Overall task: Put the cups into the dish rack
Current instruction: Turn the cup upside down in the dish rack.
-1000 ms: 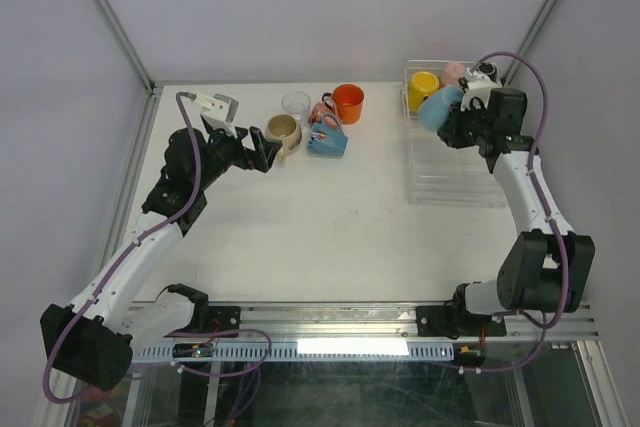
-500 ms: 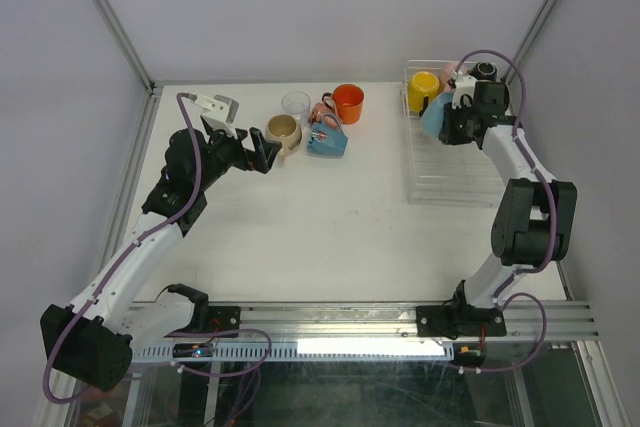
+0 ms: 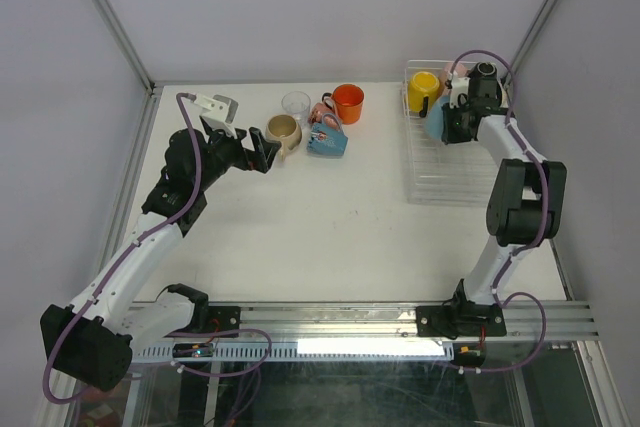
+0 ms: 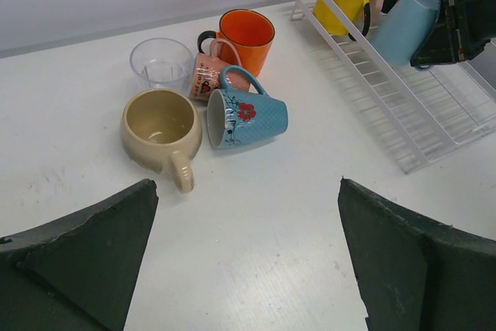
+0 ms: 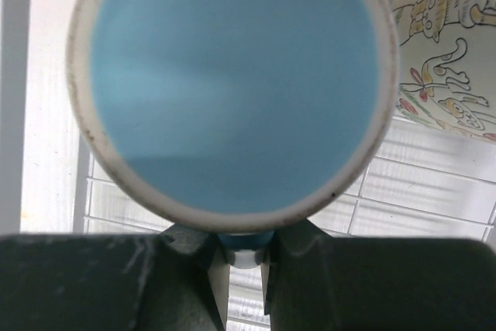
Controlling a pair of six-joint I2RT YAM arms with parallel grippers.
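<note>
Found light blue cup (image 3: 436,119) tilted over far end of dish rack (image 3: 455,182), clamped by right tool (image 3: 455,125) on what looked like its handle. Noted yellow cup (image 3: 424,85) just beside it, cartoon-printed white cup (image 5: 442,52) close on the other side. Judged so narrow a pinch might let it swivel or knock a neighbour on lowering. Saw left tool (image 3: 266,152) spread wide, holding nothing, near beige cup (image 3: 283,129); counted glass tumbler (image 4: 161,63), orange cup (image 4: 246,36), pink cup (image 4: 205,75) and patterned blue cup (image 4: 248,118) unloaded on desk (image 3: 330,227)
</note>
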